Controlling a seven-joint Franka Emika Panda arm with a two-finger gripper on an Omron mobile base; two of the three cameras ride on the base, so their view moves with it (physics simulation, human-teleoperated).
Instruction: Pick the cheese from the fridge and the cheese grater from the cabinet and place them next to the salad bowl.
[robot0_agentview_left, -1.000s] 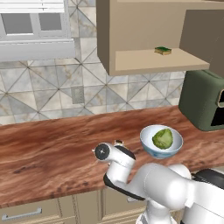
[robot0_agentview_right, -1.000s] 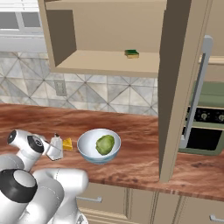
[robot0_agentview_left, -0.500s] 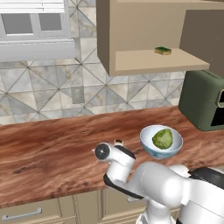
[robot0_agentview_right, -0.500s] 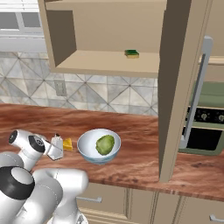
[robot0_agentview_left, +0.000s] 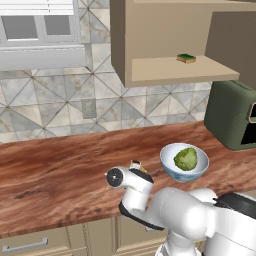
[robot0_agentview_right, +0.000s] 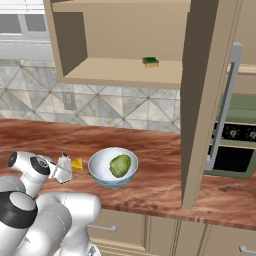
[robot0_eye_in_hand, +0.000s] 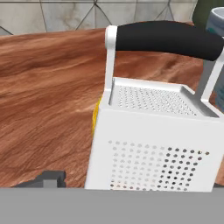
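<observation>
The silver cheese grater (robot0_eye_in_hand: 153, 144) with its dark handle stands upright on the wooden counter (robot0_agentview_left: 55, 175), left of the salad bowl (robot0_agentview_right: 113, 167). The bowl (robot0_agentview_left: 184, 161) is white and holds a green lettuce ball. The yellow cheese (robot0_agentview_right: 77, 165) lies between grater (robot0_agentview_right: 64, 167) and bowl, and its edge (robot0_eye_in_hand: 94, 118) peeks out behind the grater. My gripper (robot0_eye_in_hand: 130, 183) is open around the grater's base, and its left fingertip (robot0_eye_in_hand: 46, 178) stands clear of the grater's side. The beige cabinet (robot0_agentview_left: 170, 70) hangs open above. The fridge is out of view.
A green-and-yellow sponge (robot0_agentview_left: 186, 58) lies on the cabinet shelf. The open cabinet door (robot0_agentview_right: 205, 100) juts out over the counter right of the bowl. A dark green appliance (robot0_agentview_left: 232, 115) stands at the counter's right end. An oven (robot0_agentview_right: 230, 150) is behind the door.
The jaws have widened and let go of the cheese grater, which stays standing on the counter. The arm has drawn back slightly; cheese and bowl have not moved.
</observation>
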